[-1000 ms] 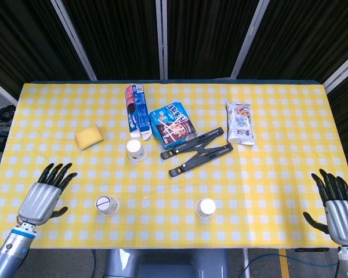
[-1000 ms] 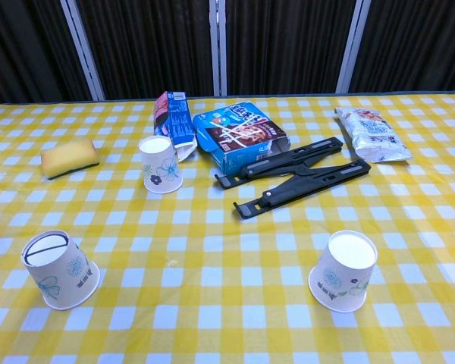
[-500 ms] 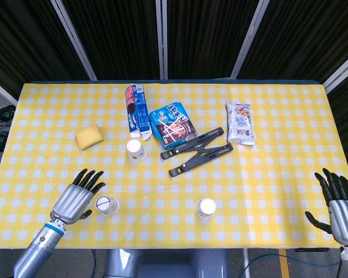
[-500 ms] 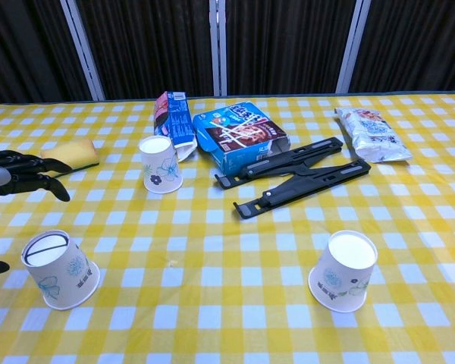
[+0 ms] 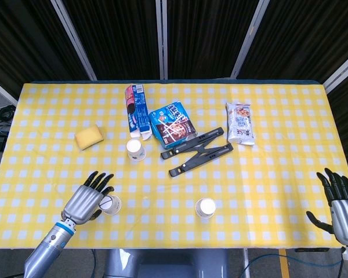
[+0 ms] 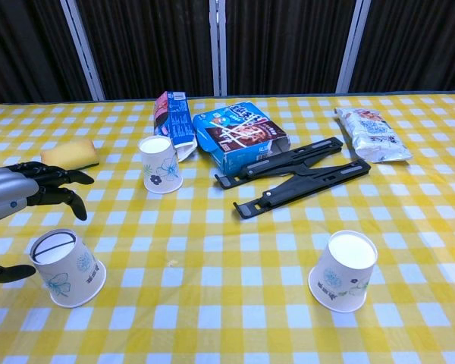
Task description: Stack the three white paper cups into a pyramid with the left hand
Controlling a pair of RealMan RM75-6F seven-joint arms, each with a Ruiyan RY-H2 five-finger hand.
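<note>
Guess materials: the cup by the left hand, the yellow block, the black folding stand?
Cup: likely thin paper, matte white with a printed flower and a recessed base rim. Yellow block: looks like a sponge, with a dull, soft-edged surface. Black folding stand: probably hard plastic, though metal is possible; smooth, slightly glossy bars.

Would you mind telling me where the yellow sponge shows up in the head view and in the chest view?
Head view: the yellow sponge lies left of centre, mid-height in the picture.
Chest view: the sponge lies near the left edge, above the left hand.
Shared landmark: the upside-down paper cup just right of it.
</note>
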